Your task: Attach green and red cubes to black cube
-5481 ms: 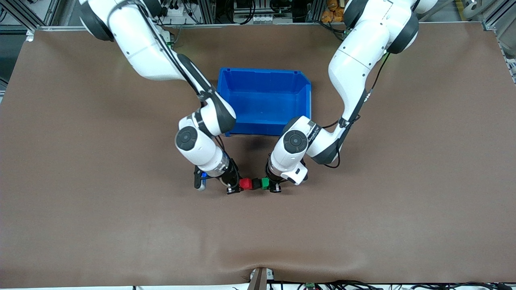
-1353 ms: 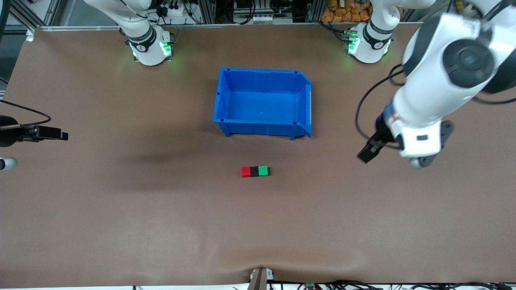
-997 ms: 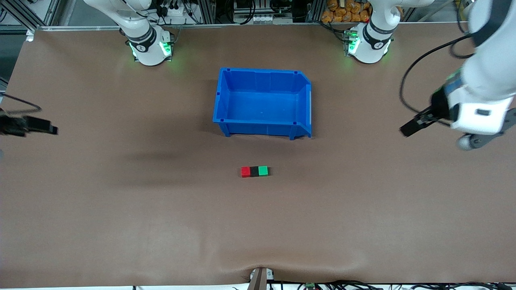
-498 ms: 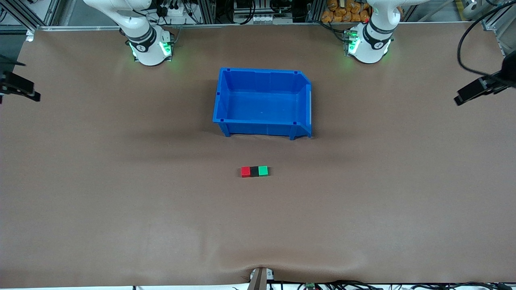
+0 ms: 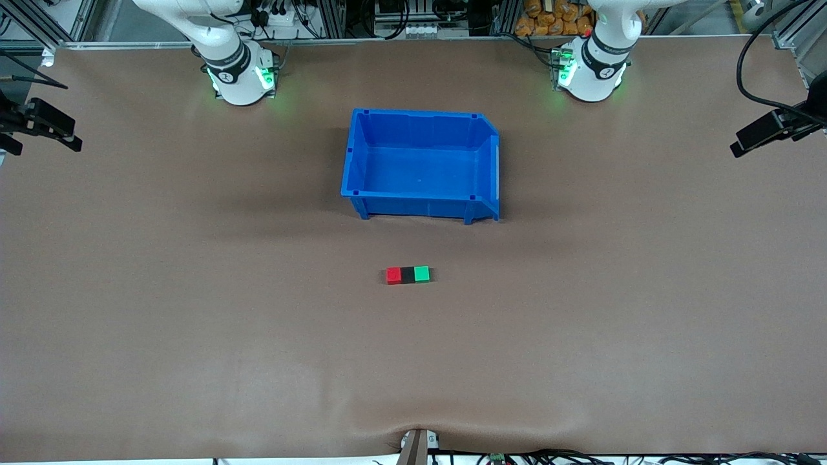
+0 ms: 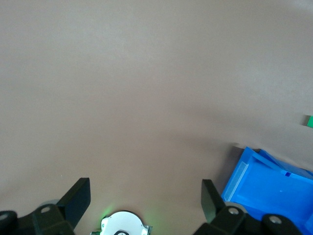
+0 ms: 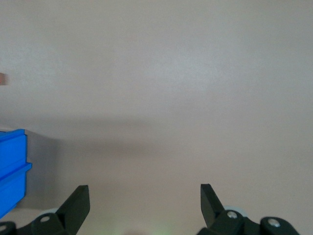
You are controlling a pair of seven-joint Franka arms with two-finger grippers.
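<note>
Note that the left gripper (image 6: pixel 144 200) and right gripper (image 7: pixel 144 200) have withdrawn to the table ends, fully open and empty. The red cube (image 5: pixel 393 276), black cube (image 5: pixel 408 275) and green cube (image 5: pixel 422 274) sit joined; treat assembly as complete.

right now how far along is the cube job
Done, by the look of it: the red cube, black cube and green cube sit in one tight row on the table, nearer the front camera than the blue bin. Nothing is in hand: the left gripper and right gripper are open and empty, up at the table's ends. Nothing visible remains.
</note>
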